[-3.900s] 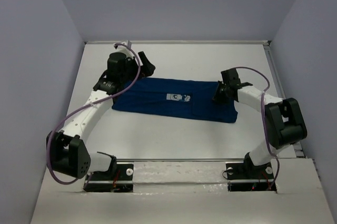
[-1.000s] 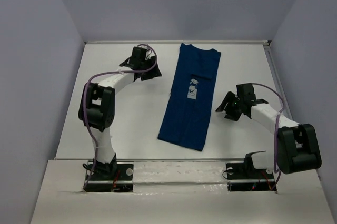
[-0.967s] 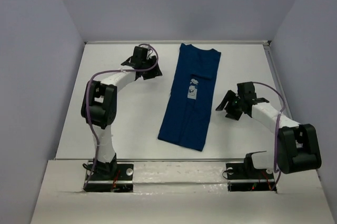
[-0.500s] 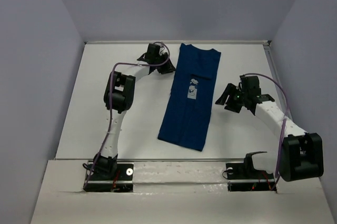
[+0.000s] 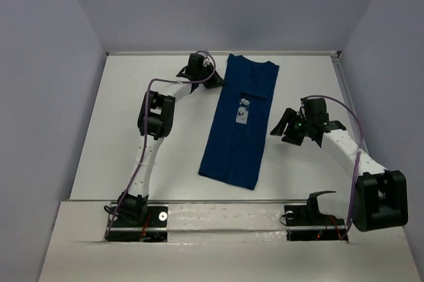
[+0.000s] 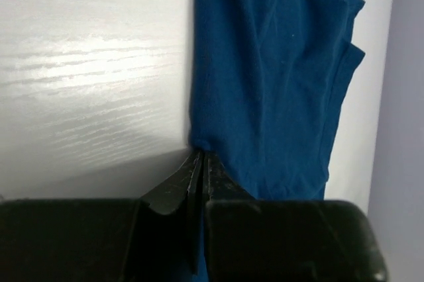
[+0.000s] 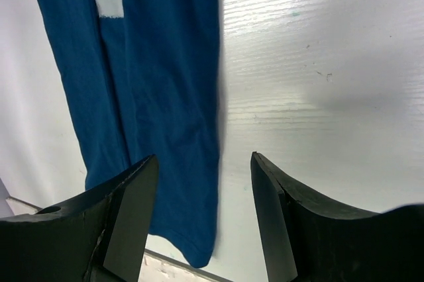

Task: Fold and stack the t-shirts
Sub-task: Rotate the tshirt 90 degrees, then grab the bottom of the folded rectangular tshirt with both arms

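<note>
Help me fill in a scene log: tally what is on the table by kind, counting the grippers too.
Royal-blue t-shirt: 1
Two-finger grippers: 2 (left gripper, shut at the shirt's edge; right gripper, open)
Total: 3

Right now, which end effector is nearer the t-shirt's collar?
Left. The left end effector, shut, sits at the left edge of the t-shirt, near its collar. The right end effector, open, hangs off the right edge about mid-length, clear of the cloth.
</note>
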`<act>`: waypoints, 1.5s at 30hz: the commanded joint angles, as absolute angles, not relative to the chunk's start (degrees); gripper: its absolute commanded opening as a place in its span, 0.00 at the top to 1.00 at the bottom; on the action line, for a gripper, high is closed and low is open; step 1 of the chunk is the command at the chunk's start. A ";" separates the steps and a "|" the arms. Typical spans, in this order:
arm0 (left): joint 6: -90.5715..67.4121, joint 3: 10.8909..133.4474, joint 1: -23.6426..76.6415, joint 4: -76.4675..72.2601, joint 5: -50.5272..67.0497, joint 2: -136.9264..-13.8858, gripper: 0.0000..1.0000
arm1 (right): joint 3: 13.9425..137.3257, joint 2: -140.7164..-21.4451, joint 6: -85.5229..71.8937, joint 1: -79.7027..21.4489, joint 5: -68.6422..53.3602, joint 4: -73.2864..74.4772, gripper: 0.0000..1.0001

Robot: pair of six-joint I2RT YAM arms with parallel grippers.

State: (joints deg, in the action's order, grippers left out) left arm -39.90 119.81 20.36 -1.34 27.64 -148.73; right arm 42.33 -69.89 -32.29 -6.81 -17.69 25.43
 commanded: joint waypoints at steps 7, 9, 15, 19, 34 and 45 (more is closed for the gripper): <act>-45.53 102.49 10.38 -15.47 23.47 -136.76 1.00 | 44.03 -73.21 -28.48 -6.50 -21.27 24.52 0.31; -44.39 99.69 9.76 -16.08 24.08 -134.57 1.00 | 44.30 -73.82 -27.69 -6.50 -21.71 24.61 0.25; -39.47 89.23 7.82 -15.21 24.17 -125.62 0.46 | 44.04 -73.92 -26.46 -6.50 -24.42 24.61 0.14; -33.25 73.85 6.68 -11.27 22.86 -115.33 0.37 | 40.18 -71.20 -28.21 -9.05 -24.79 23.56 0.19; -40.48 25.07 20.89 7.21 25.12 -70.50 0.43 | 24.71 -71.02 -45.08 -23.38 -27.33 4.23 0.34; -44.38 21.36 28.21 6.07 26.45 -72.68 0.48 | 22.24 -73.21 -46.14 -23.38 -27.86 2.37 0.69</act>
